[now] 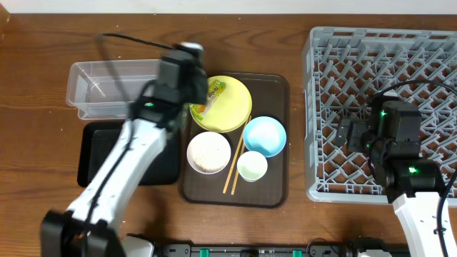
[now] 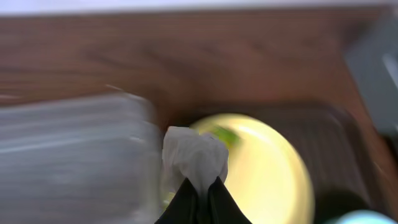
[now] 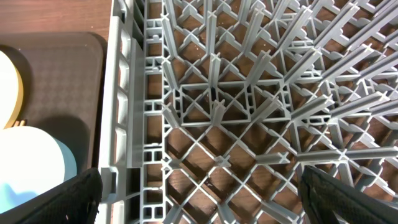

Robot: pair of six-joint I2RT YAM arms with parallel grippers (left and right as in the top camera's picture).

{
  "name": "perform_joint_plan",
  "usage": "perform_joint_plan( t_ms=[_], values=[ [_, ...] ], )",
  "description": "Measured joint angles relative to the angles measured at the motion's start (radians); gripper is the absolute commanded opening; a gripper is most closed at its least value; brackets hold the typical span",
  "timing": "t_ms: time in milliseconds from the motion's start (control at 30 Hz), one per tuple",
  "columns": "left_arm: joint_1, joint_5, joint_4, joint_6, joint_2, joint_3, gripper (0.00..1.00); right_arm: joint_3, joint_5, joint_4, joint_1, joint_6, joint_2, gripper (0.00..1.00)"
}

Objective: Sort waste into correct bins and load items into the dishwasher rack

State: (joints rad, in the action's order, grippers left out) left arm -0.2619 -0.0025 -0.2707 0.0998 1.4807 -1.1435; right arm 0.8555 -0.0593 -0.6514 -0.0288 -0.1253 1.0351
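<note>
Holding crumpled white scrap beside yellow plate.
Jaws of our left gripper clamp it; right gripper jaws apart over dishwasher rack.

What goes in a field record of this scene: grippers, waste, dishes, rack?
left gripper: shut on scrap, near plate and tub
right gripper: open, over rack
wrapper: on plate
blue bowl, white bowl, cup, chopsticks: on brown tray
rack: no dishes seen in it
</note>
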Motion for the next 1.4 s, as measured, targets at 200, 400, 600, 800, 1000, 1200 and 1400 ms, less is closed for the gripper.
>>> perform_joint_plan(
  t_ms=[200,400,600,800,1000,1200,1400],
  values=[
    [0.127,-0.073,-0.002,-0.002,0.012,-0.003,0.45,0.0,0.0,0.0,0.0,0.0,0.0,0.99],
    [0.174,-0.087,0.008,0.003,0.032,-0.003,0.64,0.0,0.0,0.0,0.0,0.0,0.0,0.99],
    [0.17,0.026,0.01,0.003,0.032,-0.003,0.64,0.0,0.0,0.0,0.0,0.0,0.0,0.98],
    [0.09,0.158,-0.006,-0.077,0.043,-0.003,0.64,0.0,0.0,0.0,0.0,0.0,0.0,0.99],
    [-0.011,0.196,0.008,-0.213,0.139,-0.003,0.68,0.0,0.0,0.0,0.0,0.0,0.0,0.99],
    [-0.056,0.182,0.074,-0.323,0.29,-0.003,0.73,0.0,0.0,-0.014,0.0,0.0,0.0,0.99],
    [-0.056,0.142,0.165,-0.352,0.383,-0.003,0.73,0.0,0.0,-0.024,0.0,0.0,0.0,0.99]
  ],
)
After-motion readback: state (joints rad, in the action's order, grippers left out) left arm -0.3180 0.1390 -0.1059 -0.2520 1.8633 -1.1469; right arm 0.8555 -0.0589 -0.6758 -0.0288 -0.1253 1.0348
